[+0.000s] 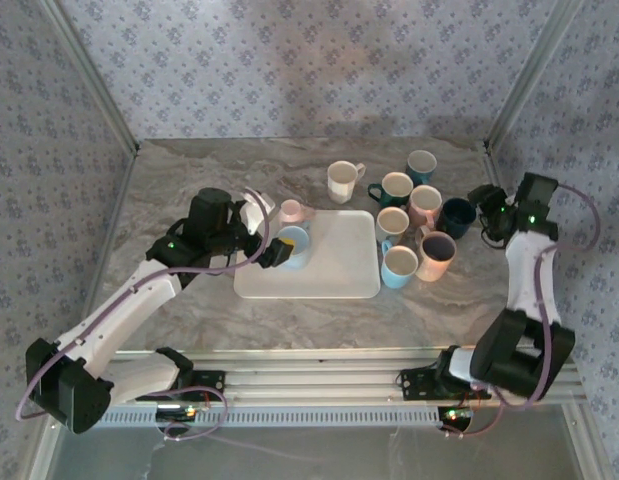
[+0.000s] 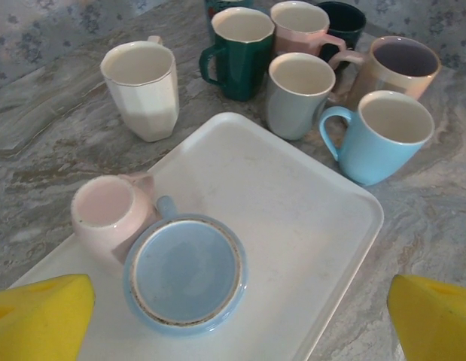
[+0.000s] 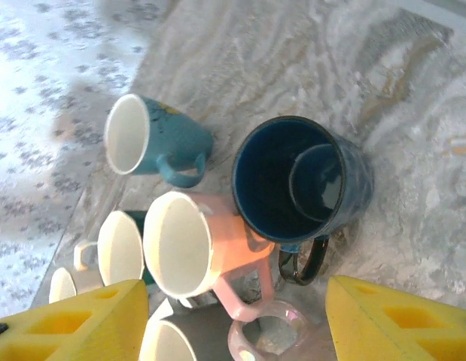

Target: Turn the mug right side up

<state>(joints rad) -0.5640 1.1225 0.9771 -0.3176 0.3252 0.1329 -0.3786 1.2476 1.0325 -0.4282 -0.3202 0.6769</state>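
Two mugs stand bottom up on the left part of the white tray point(image 1: 339, 255): a light blue mug point(image 1: 294, 246) point(image 2: 186, 272) and, touching it on the far side, a pale pink mug point(image 1: 294, 211) point(image 2: 112, 214). My left gripper point(image 1: 277, 250) point(image 2: 240, 335) hangs open just above and in front of the light blue mug, its yellow fingertips point(image 2: 41, 320) wide apart and holding nothing. My right gripper point(image 1: 487, 216) point(image 3: 240, 323) is open beside the upright dark blue mug point(image 1: 456, 215) point(image 3: 300, 177), with nothing between its fingers.
Right of the tray stands a tight cluster of upright mugs: dark green point(image 1: 394, 188), teal point(image 1: 421, 165), pink point(image 1: 425, 204), grey point(image 1: 392, 225), light blue point(image 1: 398, 267) and iridescent point(image 1: 435, 255). The tray's right half point(image 2: 293, 210) is bare.
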